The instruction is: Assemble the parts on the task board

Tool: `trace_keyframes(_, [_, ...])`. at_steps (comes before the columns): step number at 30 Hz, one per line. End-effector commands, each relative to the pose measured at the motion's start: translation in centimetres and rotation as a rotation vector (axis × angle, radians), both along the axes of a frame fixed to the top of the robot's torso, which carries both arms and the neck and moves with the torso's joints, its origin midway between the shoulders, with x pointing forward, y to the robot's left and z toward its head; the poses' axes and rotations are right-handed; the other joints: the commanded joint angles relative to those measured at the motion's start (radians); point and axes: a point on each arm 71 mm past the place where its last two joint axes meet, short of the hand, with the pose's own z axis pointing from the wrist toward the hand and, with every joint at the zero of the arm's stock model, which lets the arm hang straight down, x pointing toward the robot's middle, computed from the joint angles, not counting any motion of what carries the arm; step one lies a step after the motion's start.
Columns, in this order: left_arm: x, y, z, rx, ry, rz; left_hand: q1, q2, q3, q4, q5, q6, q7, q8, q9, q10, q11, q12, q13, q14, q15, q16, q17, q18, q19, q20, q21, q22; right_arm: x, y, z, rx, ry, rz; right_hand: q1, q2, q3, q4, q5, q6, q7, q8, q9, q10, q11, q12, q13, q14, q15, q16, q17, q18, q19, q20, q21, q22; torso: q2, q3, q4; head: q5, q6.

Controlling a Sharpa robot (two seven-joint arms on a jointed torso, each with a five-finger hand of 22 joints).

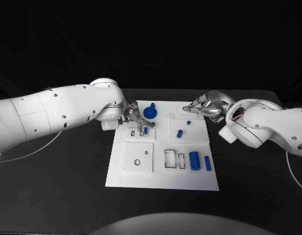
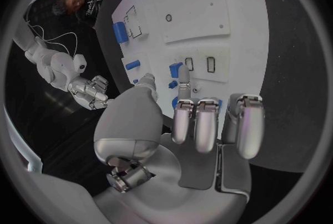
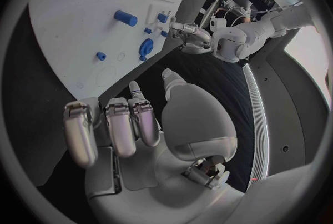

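1. Left robot hand [image 1: 133,117] hovers at the task board's [image 1: 140,178] far-left corner, fingertips empty above small blue parts.
2. Next: pick up a part.
3. Right robot hand [image 1: 206,108] hangs open, empty, beside the far-right corner.

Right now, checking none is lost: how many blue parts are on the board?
At least 8: knob, three pieces near left hand, two small pieces mid-board, two cylinders nearest robot; more may hide under hands.

The board [image 1: 133,178] lies mid-desk [image 1: 52,196]. Two cylinders [image 1: 194,158] lie side by side at its near right; a knob [image 1: 150,112] stands at its far edge, between the hands.
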Motion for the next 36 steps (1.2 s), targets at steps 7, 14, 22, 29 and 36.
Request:
trace_keyframes(7, [-0.06, -0.63, -0.86, 0.033, 0.029, 0.012, -0.013, 0.010, 0.012, -0.001, -0.010, -0.009, 0.000, 0.012, 0.018, 0.104, -0.006, 0.002, 0.263, 0.104, -0.008, 0.003, 0.263, -0.015, 0.107, -0.008, 0.002, 0.263, -0.06, 0.09, -0.21, -0.018, 0.010, 0.015, -0.002, 0.007, -0.001, 0.003, 0.002, 0.005, 0.003, 0.005, 0.001, 0.105, 0.005, 0.004, 0.263, 0.104, 0.005, 0.004, 0.263, -0.007, 0.105, 0.004, 0.004, 0.263, -0.001, 0.0002, 0.0007, -0.005, 0.001])
trace_keyframes(14, [0.04, -0.79, -1.04, 0.042, 0.026, 0.020, -0.006, 0.013, 0.016, -0.002, -0.013, -0.007, -0.004, 0.022, 0.039, 0.104, -0.009, 0.002, 0.263, 0.104, -0.011, 0.003, 0.263, -0.015, 0.107, -0.010, 0.002, 0.263, -0.08, 0.15, -0.27, -0.019, 0.013, 0.017, -0.002, 0.008, -0.002, 0.003, 0.002, 0.006, 0.003, 0.006, 0.001, 0.105, 0.005, 0.004, 0.263, 0.104, 0.005, 0.004, 0.263, -0.007, 0.105, 0.004, 0.004, 0.263, 0.000, 0.0002, 0.0018, -0.006, 0.001])
trace_keyframes(22, [0.27, -0.77, -1.06, 0.045, 0.015, 0.032, 0.008, 0.019, 0.021, -0.003, -0.014, -0.016, -0.004, 0.026, 0.058, 0.104, -0.010, 0.002, 0.263, 0.104, -0.012, 0.003, 0.263, -0.015, 0.107, -0.012, 0.002, 0.263, -0.07, 0.13, -0.35, -0.021, 0.017, 0.016, -0.002, 0.008, -0.002, 0.003, 0.002, 0.006, 0.003, 0.006, 0.001, 0.105, 0.005, 0.004, 0.263, 0.104, 0.005, 0.004, 0.263, -0.007, 0.105, 0.004, 0.004, 0.263, 0.000, -0.0002, 0.0018, -0.005, 0.000])
trace_keyframes(29, [0.46, -0.80, -1.06, 0.044, 0.003, 0.037, 0.015, 0.024, 0.023, -0.003, -0.015, -0.020, -0.005, 0.029, 0.069, 0.104, -0.010, 0.002, 0.263, 0.104, -0.012, 0.003, 0.263, -0.015, 0.107, -0.012, 0.002, 0.263, -0.07, 0.14, -0.40, -0.024, 0.020, 0.016, -0.002, 0.009, -0.003, 0.003, 0.002, 0.006, 0.003, 0.006, 0.001, 0.105, 0.006, 0.004, 0.263, 0.104, 0.005, 0.004, 0.263, -0.007, 0.105, 0.005, 0.004, 0.263, 0.000, 0.0006, 0.0003, -0.003, 0.000])
trace_keyframes(36, [0.66, -0.87, -1.09, 0.038, -0.003, 0.043, 0.017, 0.026, 0.023, -0.003, -0.015, -0.021, -0.005, 0.030, 0.073, 0.104, -0.011, 0.002, 0.263, 0.104, -0.012, 0.003, 0.263, -0.015, 0.107, -0.013, 0.002, 0.263, -0.06, 0.12, -0.44, -0.029, 0.020, 0.015, -0.001, 0.009, -0.003, 0.003, 0.002, 0.006, 0.003, 0.006, 0.001, 0.105, 0.006, 0.004, 0.263, 0.104, 0.005, 0.004, 0.263, -0.007, 0.105, 0.005, 0.004, 0.263, 0.000, 0.0005, 0.0013, -0.004, -0.001])
